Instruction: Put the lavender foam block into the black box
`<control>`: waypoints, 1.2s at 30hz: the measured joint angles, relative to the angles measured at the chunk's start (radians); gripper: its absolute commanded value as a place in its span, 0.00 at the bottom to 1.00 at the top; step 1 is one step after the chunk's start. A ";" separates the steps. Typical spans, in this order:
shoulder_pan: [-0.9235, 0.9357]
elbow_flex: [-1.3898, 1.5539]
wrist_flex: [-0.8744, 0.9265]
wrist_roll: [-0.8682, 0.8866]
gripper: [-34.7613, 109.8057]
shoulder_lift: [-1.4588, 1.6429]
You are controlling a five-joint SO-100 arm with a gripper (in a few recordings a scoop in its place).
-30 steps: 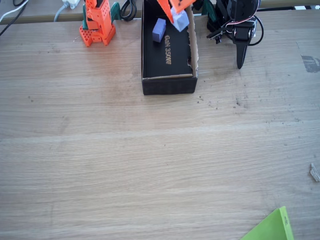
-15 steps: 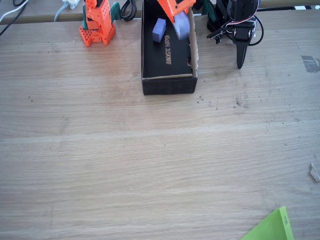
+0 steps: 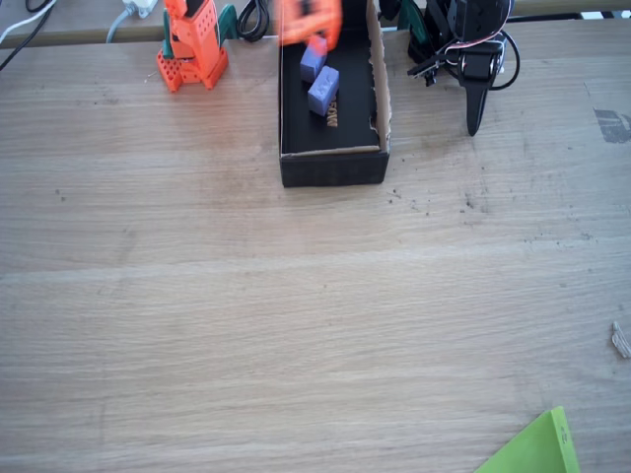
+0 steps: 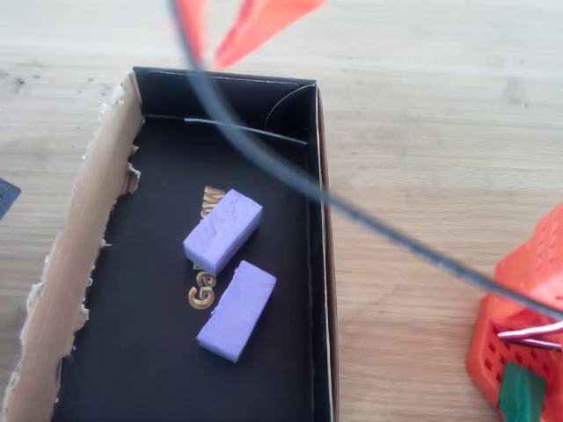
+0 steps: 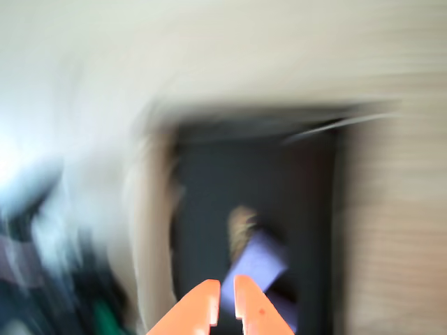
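A long black cardboard box (image 4: 318, 264) with a matt floor and torn, raw brown edges along its left wall sits on a pale, matt wood-grain table (image 3: 296, 325). Inside lie two small lavender foam blocks (image 4: 223, 231), dull and finely rough. At the upper edge of the overhead view, smooth orange plastic fingers (image 4: 255, 22) show.

Periwinkle block (image 4: 237, 298), green sheet (image 3: 532, 448), wooden table (image 3: 296, 315)
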 measured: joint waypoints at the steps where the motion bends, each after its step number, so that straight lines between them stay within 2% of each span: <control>1: 0.100 0.021 0.014 -0.017 0.24 0.029; 4: 0.437 0.081 -0.018 -0.137 0.24 0.072; 7: 0.762 0.186 -0.084 -0.183 0.24 0.078; 9: 0.922 0.275 -0.129 -0.193 0.24 0.103; 11: 0.996 0.379 -0.186 -0.206 0.24 0.138; 17: 0.971 0.584 -0.350 -0.175 0.24 0.167; 23: 0.867 0.877 -0.578 -0.035 0.24 0.250; 29: 0.859 1.089 -0.844 -0.067 0.24 0.261; 36: 0.902 1.273 -0.853 -0.137 0.24 0.489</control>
